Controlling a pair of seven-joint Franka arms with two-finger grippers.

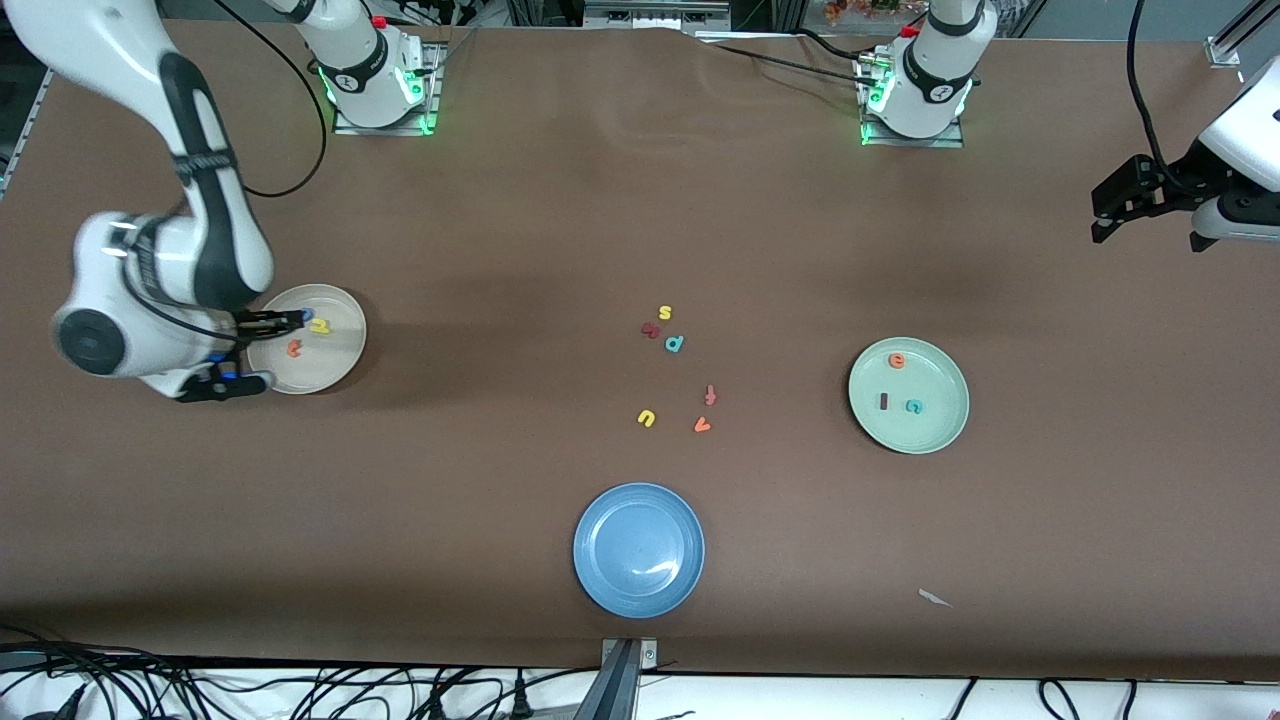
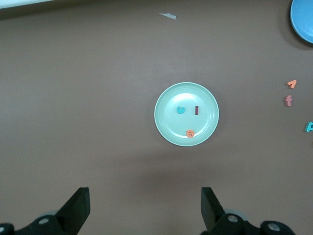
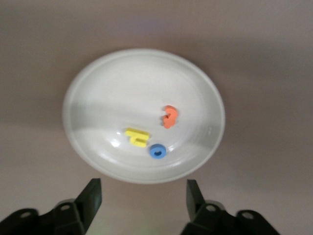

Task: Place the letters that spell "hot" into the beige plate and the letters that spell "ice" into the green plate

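The beige plate [image 1: 340,372] lies at the right arm's end of the table. In it are the yellow h [image 3: 136,136], the blue o [image 3: 157,151] and the orange t [image 3: 169,116]. My right gripper [image 3: 143,196] hovers open over that plate's rim with nothing between its fingers. The green plate [image 1: 938,425] holds the orange e [image 1: 897,361], the dark red i [image 1: 883,401] and the teal c [image 1: 912,406]. My left gripper [image 1: 1105,225] waits open and empty, high over the left arm's end of the table, looking down on the green plate [image 2: 168,127].
Loose letters lie mid-table: yellow s [image 1: 665,313], a dark red letter [image 1: 651,329], a teal p-shape [image 1: 675,343], f [image 1: 710,394], yellow u [image 1: 646,417], orange v [image 1: 702,425]. A blue plate [image 1: 638,548] sits nearer the camera. A white scrap [image 1: 935,598] lies by the front edge.
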